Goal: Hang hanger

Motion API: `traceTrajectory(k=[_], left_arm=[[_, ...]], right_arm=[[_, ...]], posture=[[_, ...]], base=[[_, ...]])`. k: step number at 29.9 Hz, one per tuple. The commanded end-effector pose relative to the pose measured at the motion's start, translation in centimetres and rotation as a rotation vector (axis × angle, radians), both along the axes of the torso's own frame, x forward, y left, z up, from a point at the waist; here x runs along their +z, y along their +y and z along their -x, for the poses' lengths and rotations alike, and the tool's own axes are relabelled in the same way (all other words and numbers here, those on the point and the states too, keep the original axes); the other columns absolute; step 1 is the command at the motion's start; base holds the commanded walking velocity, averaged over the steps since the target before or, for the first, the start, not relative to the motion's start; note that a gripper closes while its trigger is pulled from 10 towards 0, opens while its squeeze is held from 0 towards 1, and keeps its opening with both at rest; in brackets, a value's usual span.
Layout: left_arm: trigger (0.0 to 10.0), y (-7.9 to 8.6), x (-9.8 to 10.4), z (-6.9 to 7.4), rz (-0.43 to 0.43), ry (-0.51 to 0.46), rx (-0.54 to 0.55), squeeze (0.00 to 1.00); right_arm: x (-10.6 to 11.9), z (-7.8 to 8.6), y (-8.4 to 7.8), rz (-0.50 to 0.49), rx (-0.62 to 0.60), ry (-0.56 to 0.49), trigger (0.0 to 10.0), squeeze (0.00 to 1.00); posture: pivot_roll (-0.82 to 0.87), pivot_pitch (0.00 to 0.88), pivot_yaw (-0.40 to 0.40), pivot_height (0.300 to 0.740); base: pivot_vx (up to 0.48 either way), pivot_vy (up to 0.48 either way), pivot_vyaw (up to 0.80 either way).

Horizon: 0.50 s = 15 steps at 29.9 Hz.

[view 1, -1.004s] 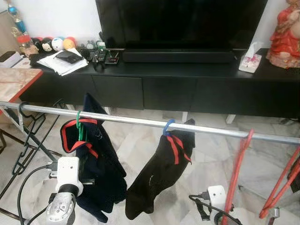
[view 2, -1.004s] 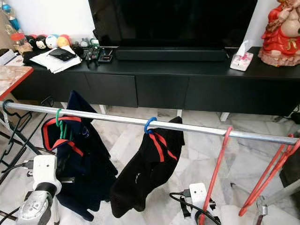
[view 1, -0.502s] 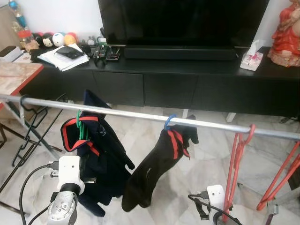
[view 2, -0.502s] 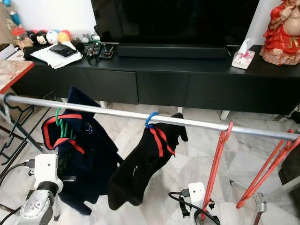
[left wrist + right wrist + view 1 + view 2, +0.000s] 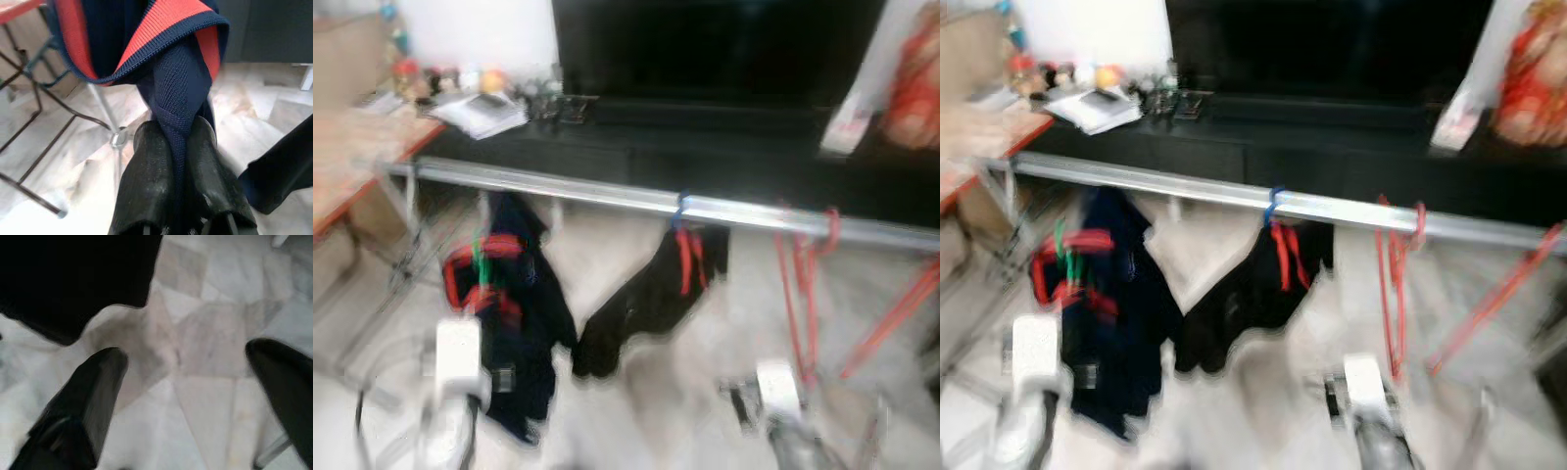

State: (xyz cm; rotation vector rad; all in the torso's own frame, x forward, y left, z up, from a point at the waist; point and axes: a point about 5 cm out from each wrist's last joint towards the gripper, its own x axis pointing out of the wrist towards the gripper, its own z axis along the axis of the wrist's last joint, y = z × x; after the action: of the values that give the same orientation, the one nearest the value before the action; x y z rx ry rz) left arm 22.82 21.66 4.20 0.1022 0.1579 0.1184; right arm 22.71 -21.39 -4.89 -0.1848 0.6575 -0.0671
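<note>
Left pincer (image 5: 178, 147) pinches navy garment (image 5: 181, 88); two garments hang.

Both eye views are smeared by motion. The clutter (image 5: 480, 98) on the cabinet's left end is too blurred to identify. The rail (image 5: 607, 194) runs off the right edge. In the left wrist view, the navy garment (image 5: 181, 88) is cut off at the top.

The rail (image 5: 607, 194) looks like bright, smooth metal. The navy garment (image 5: 181, 93) is a ribbed knit cloth, matt, with red knit trim. The left gripper (image 5: 178, 161), its two fingers (image 5: 146, 181) of scuffed, slightly shiny black plastic, pinches that cloth. The floor (image 5: 205, 342) is polished pale marble tile. The TV cabinet (image 5: 705, 162) is matt black.
</note>
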Motion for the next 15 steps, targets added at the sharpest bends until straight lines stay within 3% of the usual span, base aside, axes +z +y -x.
traceTrajectory(k=[1,15], left_arm=[[10.0,0.3,1.7,-1.1,-0.022,-0.084,-0.003,0.0],[10.0,0.3,1.5,-1.0,-0.043,-0.066,0.002,0.0]], right_arm=[[0.0,-0.1,0.3,-0.015,-0.003,-0.011,10.0,0.0],[1.6,-2.2,1.0,-0.039,0.005,-0.117,10.0,0.0]], posture=[[-0.12,0.0,0.043,0.74],[-0.12,0.0,0.043,0.74]], base=[[-0.27,0.0,0.0],[-0.019,0.0,0.0]])
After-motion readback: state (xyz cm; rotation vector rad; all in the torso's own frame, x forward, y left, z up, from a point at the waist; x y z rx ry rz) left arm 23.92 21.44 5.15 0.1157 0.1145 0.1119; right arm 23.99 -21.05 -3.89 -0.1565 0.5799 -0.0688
